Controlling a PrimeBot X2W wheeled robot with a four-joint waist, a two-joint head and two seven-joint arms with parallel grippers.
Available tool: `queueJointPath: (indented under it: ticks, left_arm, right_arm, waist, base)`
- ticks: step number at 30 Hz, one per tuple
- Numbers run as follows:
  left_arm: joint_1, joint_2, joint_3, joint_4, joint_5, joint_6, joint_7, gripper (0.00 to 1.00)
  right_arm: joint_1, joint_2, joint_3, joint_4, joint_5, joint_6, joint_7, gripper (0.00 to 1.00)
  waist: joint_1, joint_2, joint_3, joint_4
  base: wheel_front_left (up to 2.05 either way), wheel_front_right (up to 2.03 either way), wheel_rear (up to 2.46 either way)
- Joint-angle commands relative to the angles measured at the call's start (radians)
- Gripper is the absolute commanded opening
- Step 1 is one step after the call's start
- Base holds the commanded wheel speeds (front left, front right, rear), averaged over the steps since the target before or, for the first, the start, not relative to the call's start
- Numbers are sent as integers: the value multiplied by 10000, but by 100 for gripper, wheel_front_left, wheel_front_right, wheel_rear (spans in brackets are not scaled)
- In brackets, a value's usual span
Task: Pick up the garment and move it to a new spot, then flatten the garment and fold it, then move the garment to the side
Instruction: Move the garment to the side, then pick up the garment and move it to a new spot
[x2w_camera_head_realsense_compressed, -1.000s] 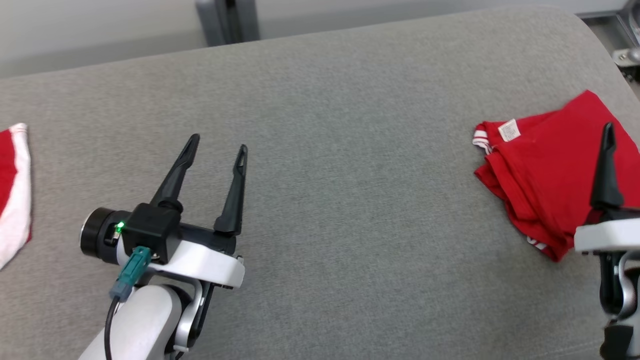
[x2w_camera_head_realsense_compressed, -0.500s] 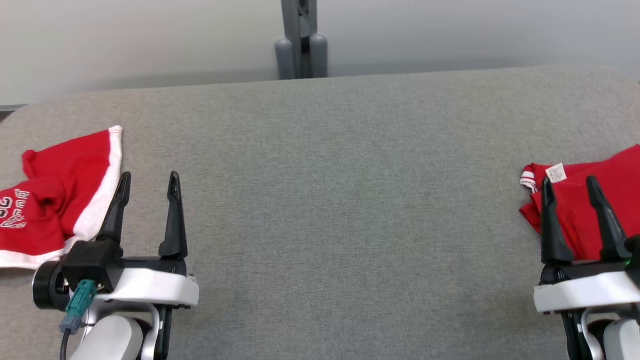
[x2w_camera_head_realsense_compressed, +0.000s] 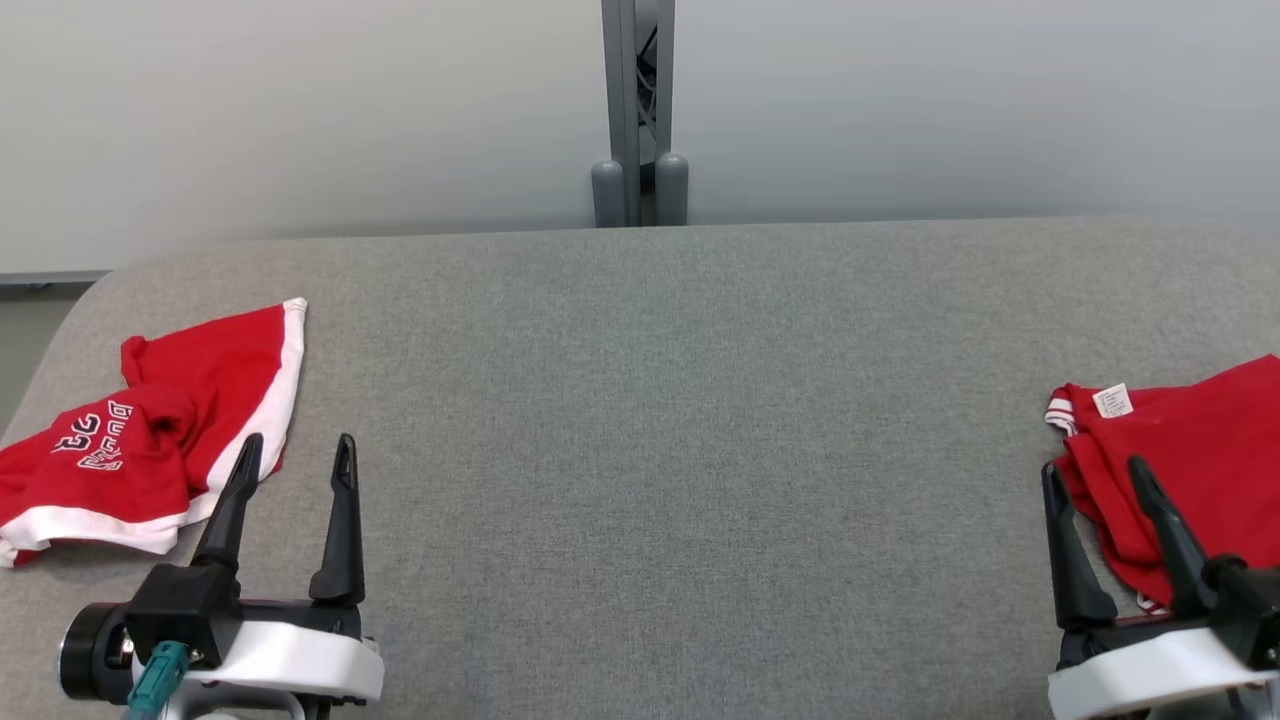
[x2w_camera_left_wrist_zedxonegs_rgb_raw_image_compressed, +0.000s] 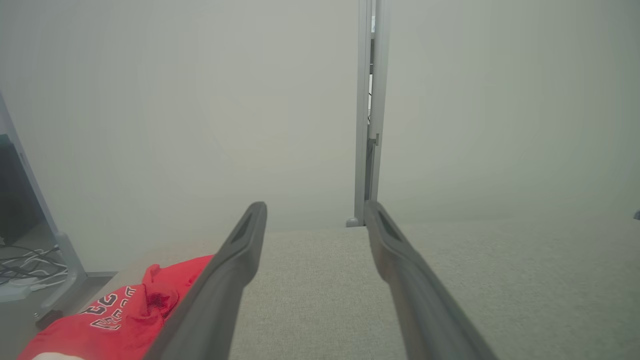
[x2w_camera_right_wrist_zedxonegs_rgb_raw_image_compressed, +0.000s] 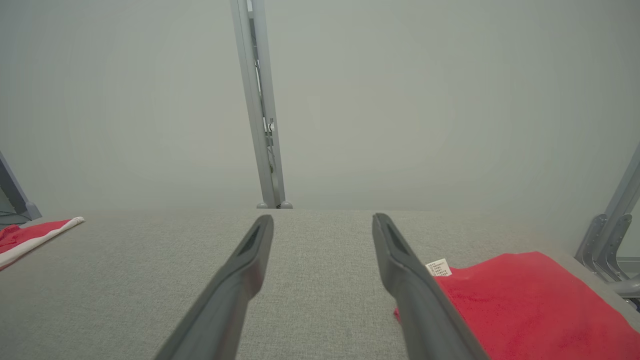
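Note:
A crumpled red garment with white trim and white lettering lies at the table's left end, also in the left wrist view and far left in the right wrist view. A folded red garment with a white label lies at the right end, seen too in the right wrist view. My left gripper stands open just right of the crumpled garment, holding nothing. My right gripper is open beside the folded garment's left edge, empty.
The grey fabric-covered table runs wide between the two garments. A grey post rises behind its far edge against a pale wall. Metal frame parts stand off the right end; cables lie on the floor at left.
The head camera has swung left and tilted up, bringing both garments and the wall into view. Both grippers sit lower in the picture and stay open.

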Motion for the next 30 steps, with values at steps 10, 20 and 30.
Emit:
queueJointPath:
  ticks: [10, 20, 30]
  left_arm:
    - [139, -396, 519, 363, 517, -820, -36, 100]
    - [85, -788, 913, 1123, 938, -1281, -35, 100]
    - [-119, -1074, 1110, 1438, 1225, -1468, -36, 100]
  right_arm:
    - [941, -54, -150, -728, -105, -5, 410, 100]
    - [1057, -54, -141, -897, -141, -5, 592, 100]
    - [1163, -52, -70, -1120, -173, -4, 631, 100]
  waist:
    - [-1, 0, -430, -34]
    - [-1, 0, -506, -70]
    - [-1, 0, -530, 620]
  base:
    - [0, 0, 0]
    - [0, 0, 0]
    - [0, 0, 0]
